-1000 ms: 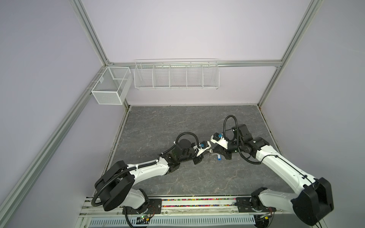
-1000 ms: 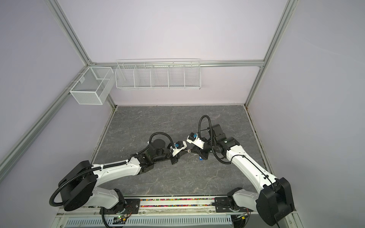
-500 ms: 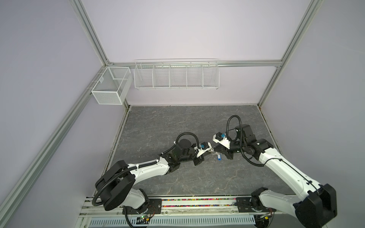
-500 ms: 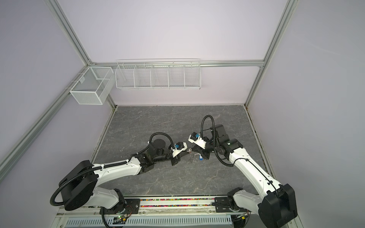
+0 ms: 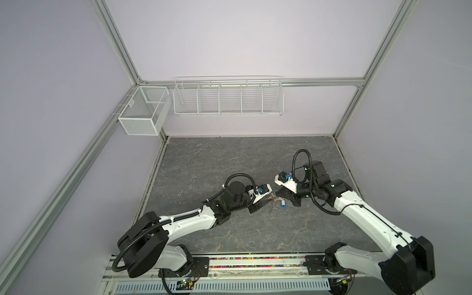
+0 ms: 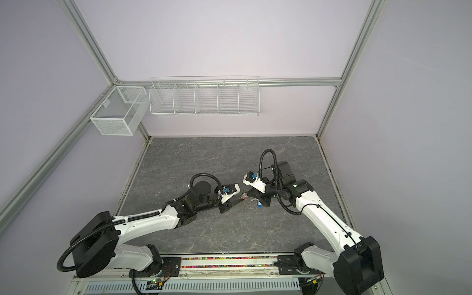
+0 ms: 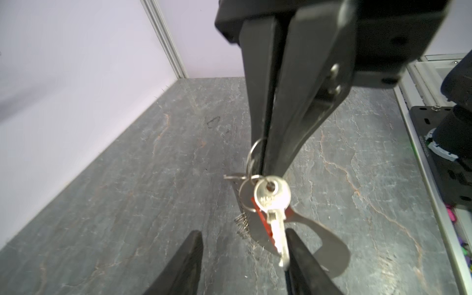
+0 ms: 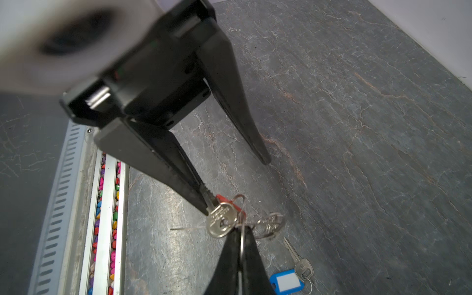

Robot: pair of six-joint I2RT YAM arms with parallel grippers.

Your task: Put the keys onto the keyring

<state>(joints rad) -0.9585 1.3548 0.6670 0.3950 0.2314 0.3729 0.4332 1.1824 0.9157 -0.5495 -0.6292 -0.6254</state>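
Observation:
A silvery key [image 7: 272, 199] with a red-orange tag [image 7: 263, 221] hangs from a metal ring [image 7: 255, 153] of the keyring. My right gripper [image 8: 241, 232] is shut on that ring above the table's middle. The keyring's tan-grey crescent plate [image 7: 329, 245] shows below the key. My left gripper [image 7: 244, 232] is open; the key's blade rests against one of its fingers [image 7: 298, 258]. The other key [image 8: 302, 268] lies on the table with its blue tag [image 8: 284, 282], beside my right gripper. In both top views the grippers [image 5: 267, 203] [image 6: 246, 198] meet tip to tip.
A small coil spring [image 7: 241, 226] hangs from the keyring above the grey stone table [image 5: 229, 166]. A wire rack [image 5: 227, 97] hangs on the back wall, and a mesh box [image 5: 143, 115] on the left wall. A rail with coloured beads [image 8: 107, 204] runs along the front edge.
My left gripper's jaws have opened and no longer pinch the red-tagged key. My right gripper stays shut in nearly the same place.

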